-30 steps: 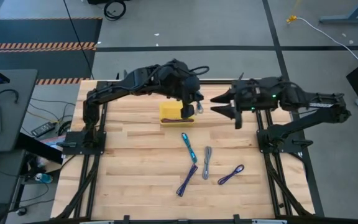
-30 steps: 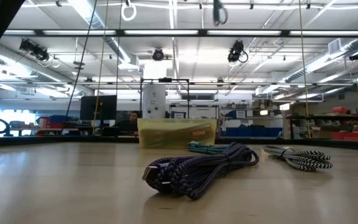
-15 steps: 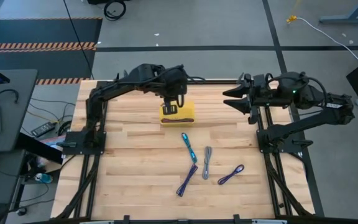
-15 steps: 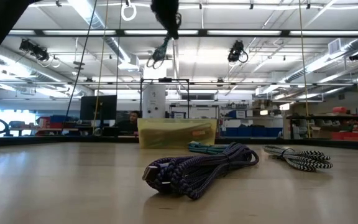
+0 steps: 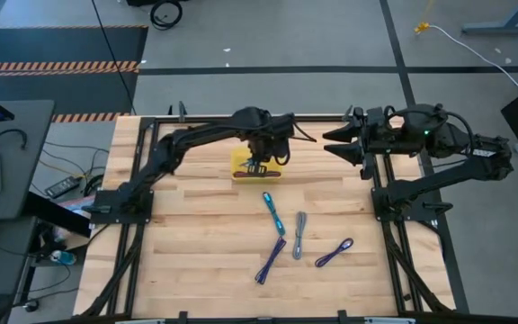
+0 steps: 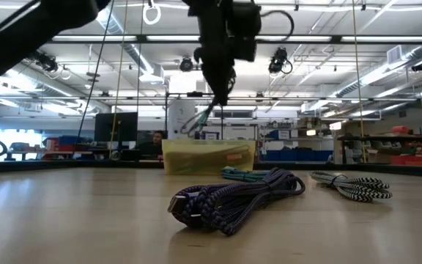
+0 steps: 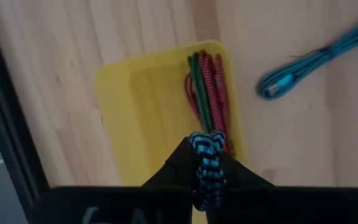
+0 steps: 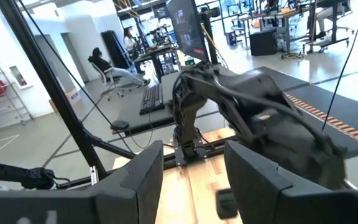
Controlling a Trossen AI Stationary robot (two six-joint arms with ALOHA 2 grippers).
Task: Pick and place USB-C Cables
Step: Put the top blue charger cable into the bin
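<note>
Wooden surface (image 5: 196, 234) below us: our left hand (image 7: 205, 163), clenched on a teal-and-black cable (image 7: 207, 165), hangs above the yellow tray (image 7: 142, 112) holding maroon and green cables (image 7: 207, 93). Releasing off-centre risks dropping it outside. Our right hand (image 5: 331, 146) waits, released, aside.

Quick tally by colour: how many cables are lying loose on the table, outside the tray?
Teal-blue cable: 1
Grey cable: 1
Purple cables: 2
Total: 4
Not counted: blue-black cable in left gripper.
</note>
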